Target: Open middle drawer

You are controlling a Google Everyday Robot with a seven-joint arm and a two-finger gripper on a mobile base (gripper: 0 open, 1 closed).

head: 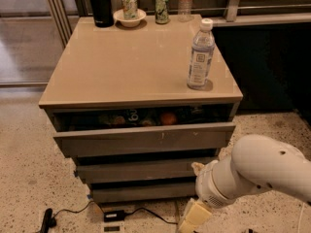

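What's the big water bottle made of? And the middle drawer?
The bottle looks like clear plastic: see-through, white cap. The middle drawer looks matte grey, painted wood or laminate maybe: flat, dull front. The end effector is low, below its right end.

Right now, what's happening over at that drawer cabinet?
The robot's arm reaches in from the right, with its gripper low near the floor, beside the lower right corner of the cabinet. It is not touching the middle drawer, which shows no tray interior yet. The top drawer above it stands partly open with items visible inside. A water bottle stands upright on top.
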